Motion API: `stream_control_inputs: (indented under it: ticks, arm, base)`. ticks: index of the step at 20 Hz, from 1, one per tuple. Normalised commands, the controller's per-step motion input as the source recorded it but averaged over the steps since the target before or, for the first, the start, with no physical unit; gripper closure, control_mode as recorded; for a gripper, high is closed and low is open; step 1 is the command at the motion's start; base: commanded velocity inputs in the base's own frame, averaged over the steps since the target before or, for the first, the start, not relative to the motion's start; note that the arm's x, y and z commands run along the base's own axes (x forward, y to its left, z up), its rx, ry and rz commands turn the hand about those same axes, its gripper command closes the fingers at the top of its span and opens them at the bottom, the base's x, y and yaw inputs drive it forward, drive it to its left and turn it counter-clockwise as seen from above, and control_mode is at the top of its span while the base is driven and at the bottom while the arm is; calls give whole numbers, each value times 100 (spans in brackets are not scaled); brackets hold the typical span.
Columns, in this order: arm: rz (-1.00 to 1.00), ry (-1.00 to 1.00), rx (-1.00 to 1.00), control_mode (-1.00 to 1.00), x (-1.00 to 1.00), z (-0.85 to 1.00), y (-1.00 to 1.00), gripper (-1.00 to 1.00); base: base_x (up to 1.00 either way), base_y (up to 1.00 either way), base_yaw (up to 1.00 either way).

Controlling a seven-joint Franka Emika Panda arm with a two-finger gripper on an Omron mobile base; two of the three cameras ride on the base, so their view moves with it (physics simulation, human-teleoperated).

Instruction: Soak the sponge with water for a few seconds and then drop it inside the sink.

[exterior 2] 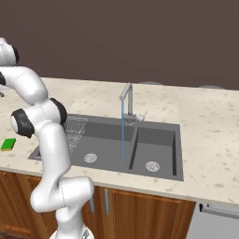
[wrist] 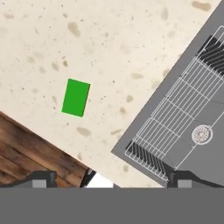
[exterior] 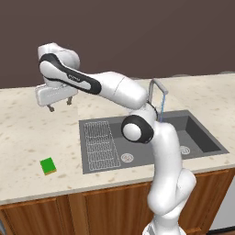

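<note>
We saw bright green sponge [exterior: 47, 165] with thin yellow-brown edge. Desk [exterior: 27, 133] was beige, brown-speckled. Sink [exterior 2: 154, 140] was dark grey, with silver drains and pale wire-grid drainboard [wrist: 175, 118]. Water [exterior 2: 123, 135] was light blue, translucent. Cabinets [exterior 2: 140, 210] were reddish-brown wood. Wall [exterior 2: 140, 37] was dark brown.
</note>
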Motion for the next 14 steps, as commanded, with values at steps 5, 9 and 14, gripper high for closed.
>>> stream_control_inputs:
  ticks: [5, 9, 14]
  arm:
    - [0, -15, 7, -100, -3, -50, 0, -100]
    - [0, -20, 13, -100, -6, -41, 0, -100]
    - [-4, -12, 11, -100, -5, -29, 0, -100]
  base:
    - [0, 0, 0]
    - [0, 0, 0]
    - [0, 0, 0]
